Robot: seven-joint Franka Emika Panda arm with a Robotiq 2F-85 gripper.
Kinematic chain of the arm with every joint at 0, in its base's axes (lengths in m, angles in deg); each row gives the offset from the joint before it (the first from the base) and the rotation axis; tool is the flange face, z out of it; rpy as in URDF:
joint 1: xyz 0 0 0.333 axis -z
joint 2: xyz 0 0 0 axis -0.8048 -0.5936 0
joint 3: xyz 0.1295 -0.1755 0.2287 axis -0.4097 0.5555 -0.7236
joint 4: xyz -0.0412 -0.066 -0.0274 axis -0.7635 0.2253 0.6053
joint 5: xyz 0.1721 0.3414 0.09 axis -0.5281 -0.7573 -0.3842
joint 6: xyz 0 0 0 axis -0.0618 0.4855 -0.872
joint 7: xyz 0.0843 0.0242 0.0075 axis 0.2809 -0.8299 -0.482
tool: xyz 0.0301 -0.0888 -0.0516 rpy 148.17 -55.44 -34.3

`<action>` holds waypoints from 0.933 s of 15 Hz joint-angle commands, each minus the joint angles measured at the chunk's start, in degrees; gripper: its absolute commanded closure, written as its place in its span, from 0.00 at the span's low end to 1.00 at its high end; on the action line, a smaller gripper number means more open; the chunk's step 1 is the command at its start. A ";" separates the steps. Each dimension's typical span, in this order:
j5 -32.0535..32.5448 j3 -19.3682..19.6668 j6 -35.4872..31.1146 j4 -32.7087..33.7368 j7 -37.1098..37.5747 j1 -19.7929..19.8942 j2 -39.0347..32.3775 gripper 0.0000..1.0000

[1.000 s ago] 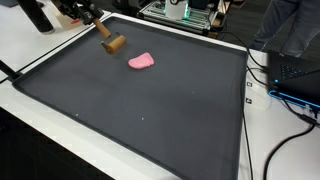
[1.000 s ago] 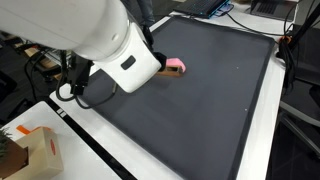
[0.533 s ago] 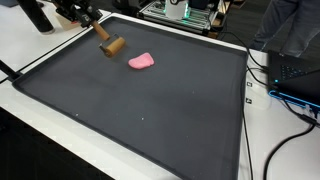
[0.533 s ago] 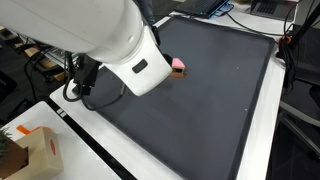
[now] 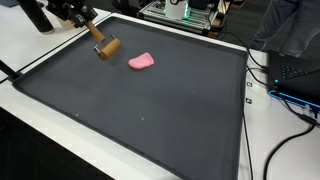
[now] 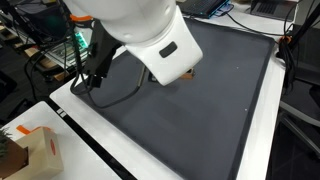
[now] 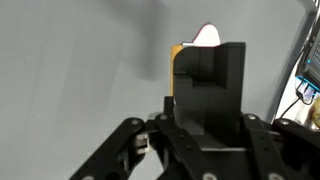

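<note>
Exterior view, from across the mat
- Gripper (image 5: 86, 21): over the far corner of the mat (image 5: 150, 110), close to its edge and to the white table (image 5: 40, 55). I read the fingers as clamped on the thin end of the wooden tool (image 5: 105, 47).
- Wooden tool: hangs from the gripper with its thick end lowest, near the mat. I cannot tell whether it touches. Its long axis slants from the gripper down toward the mat's middle.
- Pink piece (image 5: 141, 61): lies flat on the mat just beyond the tool's thick end, along roughly that same line. It is near the tool but apart from it.
- Room: I have a wide bare stretch of mat past the pink piece. Behind the gripper the mat edge is close. Cables and a laptop (image 5: 295, 75) sit well off at the far side.

Exterior view, from behind the arm
- Arm (image 6: 140, 30): covers most of the work, including the gripper.
- Wooden tool (image 6: 191, 72): only a brown sliver shows under the arm's housing. The pink piece is hidden.
- Cardboard box (image 6: 35, 150): on the table, well apart from the mat.

Wrist view
- Gripper (image 7: 205, 78): dark fingers drawn together at centre. The contact itself is hidden from me.
- Wooden tool (image 7: 176, 58): a tan strip beside the fingers.
- Pink piece (image 7: 207, 36): straight ahead, just past the tool's end, with grey mat to either side.
</note>
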 commanded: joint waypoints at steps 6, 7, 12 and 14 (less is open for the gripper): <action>12.63 -2.25 0.61 6.36 1.72 -5.23 -0.48 0.77; 14.69 -2.54 0.54 6.74 1.28 -6.22 -0.26 0.77; 25.33 -4.27 -0.27 7.82 -1.48 -11.54 0.05 0.77; 29.38 -5.00 -0.71 7.43 -3.08 -13.62 0.32 0.77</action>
